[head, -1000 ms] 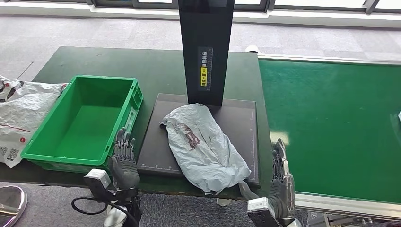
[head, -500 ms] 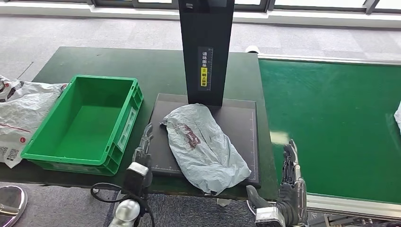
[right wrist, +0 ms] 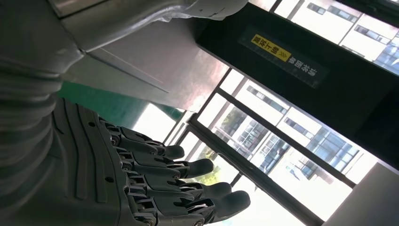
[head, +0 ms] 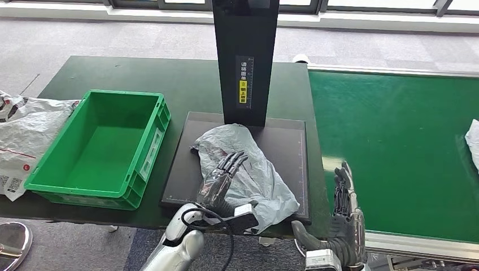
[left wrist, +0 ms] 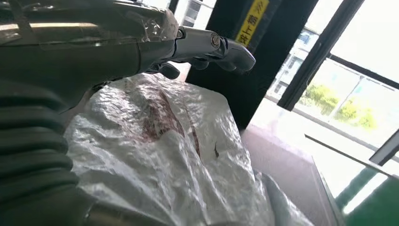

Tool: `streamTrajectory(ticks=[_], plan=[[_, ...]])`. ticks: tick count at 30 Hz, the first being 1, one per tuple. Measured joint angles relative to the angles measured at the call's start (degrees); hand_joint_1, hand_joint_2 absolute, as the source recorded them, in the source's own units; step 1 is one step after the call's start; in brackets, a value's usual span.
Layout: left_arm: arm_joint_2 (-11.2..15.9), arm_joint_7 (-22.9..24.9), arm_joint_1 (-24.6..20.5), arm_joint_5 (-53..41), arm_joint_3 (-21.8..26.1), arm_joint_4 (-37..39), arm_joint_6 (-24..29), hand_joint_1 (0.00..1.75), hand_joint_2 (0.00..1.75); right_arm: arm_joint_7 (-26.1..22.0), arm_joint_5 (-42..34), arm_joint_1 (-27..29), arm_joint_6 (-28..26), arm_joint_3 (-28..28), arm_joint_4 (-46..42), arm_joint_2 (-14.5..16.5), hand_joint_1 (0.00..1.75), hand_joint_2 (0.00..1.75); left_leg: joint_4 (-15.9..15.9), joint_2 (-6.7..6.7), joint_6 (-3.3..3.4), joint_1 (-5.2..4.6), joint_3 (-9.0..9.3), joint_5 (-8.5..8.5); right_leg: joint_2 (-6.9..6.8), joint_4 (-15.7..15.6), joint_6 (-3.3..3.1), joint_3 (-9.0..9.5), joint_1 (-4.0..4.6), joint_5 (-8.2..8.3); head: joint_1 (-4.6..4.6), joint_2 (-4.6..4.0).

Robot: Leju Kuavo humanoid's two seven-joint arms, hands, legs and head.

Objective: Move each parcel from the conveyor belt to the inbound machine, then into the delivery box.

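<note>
A crumpled grey parcel (head: pixel 254 178) with a dark red smear lies on the black plate (head: pixel 288 149) of the inbound machine, under its black post (head: pixel 245 56). My left hand (head: pixel 222 179) reaches over the parcel's near half, fingers straight and spread, holding nothing; the left wrist view shows its fingers (left wrist: pixel 221 44) just above the grey parcel (left wrist: pixel 160 155). My right hand (head: pixel 344 217) stands open and upright at the table's front edge, between the plate and the green conveyor belt (head: pixel 395 152). A white parcel (head: pixel 473 138) lies on the belt at the far right edge.
An empty green delivery box (head: pixel 96 149) sits left of the plate on the dark green table (head: pixel 169 79). Grey and white parcels (head: pixel 22 135) are piled at the table's left end. A cable (head: pixel 217 212) loops at my left wrist.
My left hand swung right from the green box's corner to above the grey parcel. The white parcel has come further into view on the belt. My right hand barely moved.
</note>
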Motion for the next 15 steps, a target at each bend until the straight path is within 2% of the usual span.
streamTrajectory(ticks=[2,15], plan=[[0.0,0.4,-0.4,-0.9,-0.8,1.1,-0.1,0.00,0.00,0.0,0.0,-0.2,0.1,0.0,0.0,0.1,0.00,1.75,0.0,0.01,0.00,0.00,0.00,0.00,0.02,0.0,0.00,-0.01,0.00,0.00,0.00,0.00],[-0.3,2.4,-3.1,-6.1,-4.1,10.8,-2.6,0.00,0.00,-0.8,-0.5,-0.4,1.0,-0.2,0.0,0.3,0.00,1.75,0.0,0.03,0.00,0.00,0.01,0.00,0.08,0.0,0.00,0.00,0.00,0.00,0.00,0.00]])
